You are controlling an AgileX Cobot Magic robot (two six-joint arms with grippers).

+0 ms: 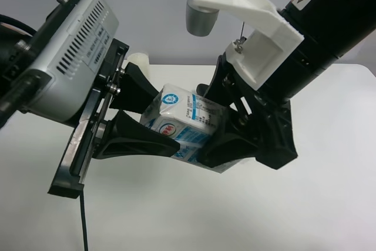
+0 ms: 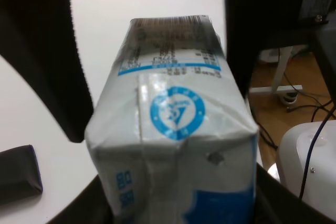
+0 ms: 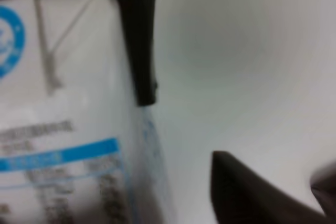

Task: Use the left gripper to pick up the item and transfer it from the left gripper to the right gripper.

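One small carton, the item, hangs mid-frame above the white bench, clamped at one end by the left claw. The right claw stands half-wide round the other end, one finger against a face and a gap at the other. I judge it light, with thin glossy card that dents and may slip, so grip the flat faces gently. A round blue logo, blue bands and a barcode show; the small print is unreadable.

Robotics lab, white worktable, loose cables on wooden floor
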